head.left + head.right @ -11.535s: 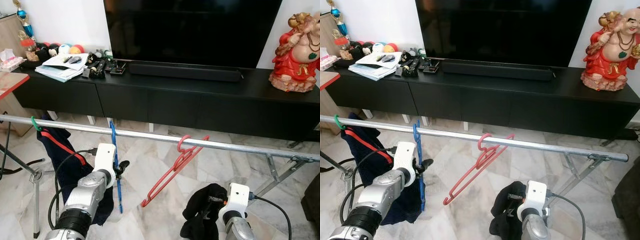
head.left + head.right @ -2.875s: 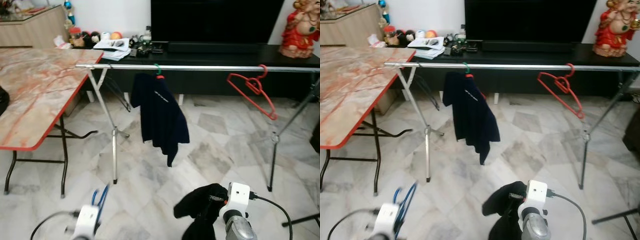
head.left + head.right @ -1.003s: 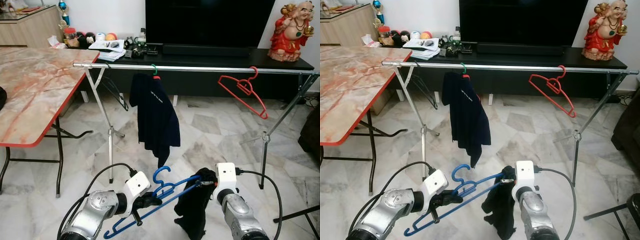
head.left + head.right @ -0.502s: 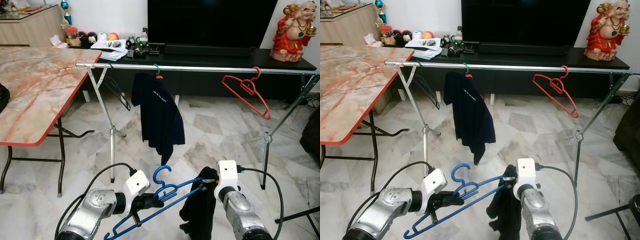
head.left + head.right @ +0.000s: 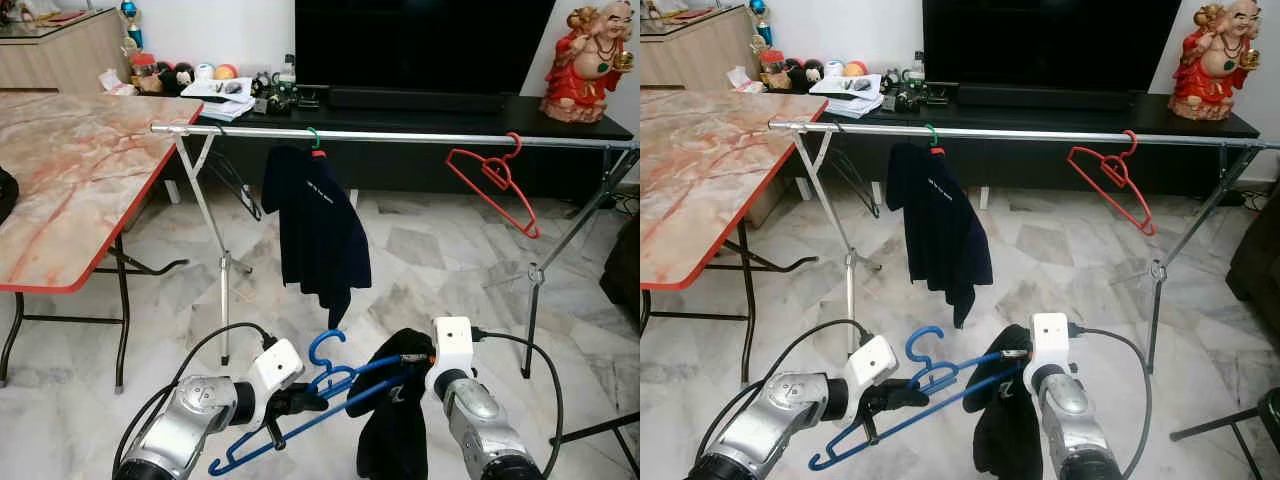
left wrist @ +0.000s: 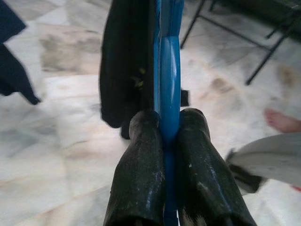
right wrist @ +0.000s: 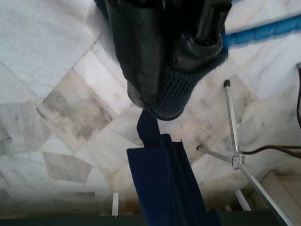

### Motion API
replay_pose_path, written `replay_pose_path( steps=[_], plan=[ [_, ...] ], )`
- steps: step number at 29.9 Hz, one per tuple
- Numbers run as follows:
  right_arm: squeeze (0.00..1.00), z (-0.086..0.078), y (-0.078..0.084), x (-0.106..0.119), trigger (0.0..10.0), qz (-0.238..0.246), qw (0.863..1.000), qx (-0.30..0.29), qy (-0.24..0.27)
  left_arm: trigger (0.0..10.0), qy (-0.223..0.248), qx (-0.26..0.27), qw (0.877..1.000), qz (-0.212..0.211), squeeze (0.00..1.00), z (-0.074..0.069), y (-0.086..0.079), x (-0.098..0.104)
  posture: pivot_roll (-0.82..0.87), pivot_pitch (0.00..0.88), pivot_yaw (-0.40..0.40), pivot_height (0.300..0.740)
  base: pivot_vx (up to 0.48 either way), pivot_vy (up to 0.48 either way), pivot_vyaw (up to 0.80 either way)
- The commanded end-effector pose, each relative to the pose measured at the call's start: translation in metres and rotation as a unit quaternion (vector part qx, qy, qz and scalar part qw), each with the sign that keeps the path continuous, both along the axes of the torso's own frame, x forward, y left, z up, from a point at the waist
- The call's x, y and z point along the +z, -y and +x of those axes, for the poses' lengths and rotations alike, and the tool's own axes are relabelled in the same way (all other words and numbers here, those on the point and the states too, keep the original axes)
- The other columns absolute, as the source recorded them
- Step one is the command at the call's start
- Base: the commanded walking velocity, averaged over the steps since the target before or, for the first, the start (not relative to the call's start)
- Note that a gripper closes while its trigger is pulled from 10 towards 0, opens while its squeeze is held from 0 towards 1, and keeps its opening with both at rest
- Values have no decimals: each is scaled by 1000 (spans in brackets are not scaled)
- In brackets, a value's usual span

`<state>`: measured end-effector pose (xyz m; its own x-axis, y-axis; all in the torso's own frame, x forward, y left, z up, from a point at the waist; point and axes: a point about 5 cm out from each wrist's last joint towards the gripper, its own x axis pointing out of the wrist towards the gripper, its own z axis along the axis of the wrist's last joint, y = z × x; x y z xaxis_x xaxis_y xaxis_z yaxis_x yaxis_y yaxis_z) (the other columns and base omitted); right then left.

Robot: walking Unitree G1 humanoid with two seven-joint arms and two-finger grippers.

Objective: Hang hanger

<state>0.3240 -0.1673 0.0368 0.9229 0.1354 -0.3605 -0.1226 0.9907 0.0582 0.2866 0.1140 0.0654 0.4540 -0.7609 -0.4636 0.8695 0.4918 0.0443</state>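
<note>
A marble table (image 5: 70, 180) is standing at the left, and a metal rail (image 5: 400, 137) is running across the room in front of a black cabinet (image 5: 420, 150). A navy shirt (image 5: 318, 235) is hanging near the middle of the rail; a red hanger (image 5: 495, 180) is hanging near its right end. Low in front, the left gripper (image 5: 298, 402) is clamping its fingers (image 6: 141, 169) on the body of a blue hanger (image 5: 320, 400), which is lying tilted above the floor, hook upward. The right gripper (image 5: 412, 362) is pinching a black garment (image 5: 395, 430) at the hanger's right end; the garment is hanging down from there.
</note>
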Motion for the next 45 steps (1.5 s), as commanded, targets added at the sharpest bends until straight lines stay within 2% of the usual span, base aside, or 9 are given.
replay_pose_path(
  steps=[1,14,25,30,34,38,40,41,45],
  plan=[
    [0,2,1,5,10000,8,1000,-2,14,10000,12,13,1000,12,0,4,-4,0,30,26,-12,740,0,0,0],
    [0,4,4,11,10000,8,1000,-5,25,10000,13,19,1000,19,0,4,-4,-2,32,26,-16,740,0,0,0],
    [0,6,-2,20,10000,12,998,58,28,10000,15,25,999,26,0,5,-5,-4,30,28,-16,740,0,0,0],
    [0,-2,-19,19,10000,6,989,151,-1,10000,26,29,999,13,0,9,-1,1,28,30,-13,740,0,0,0],
    [0,-4,-20,27,10000,57,990,130,-15,10000,51,51,997,6,0,17,1,7,22,32,-12,740,0,0,0],
    [0,-8,-32,47,10000,193,972,132,-3,10000,60,57,997,-6,0,21,3,11,19,33,-10,740,0,0,0],
    [0,-8,-30,46,10000,172,976,134,0,10000,57,54,997,-4,0,20,3,10,19,33,-10,740,0,0,0],
    [0,-6,-19,38,10000,117,988,102,-8,10000,50,46,998,5,0,18,2,8,19,33,-12,740,0,0,0],
    [0,0,7,29,10000,93,995,-4,-27,10000,47,47,998,15,0,15,-2,3,24,33,-13,740,0,0,0]
  ],
)
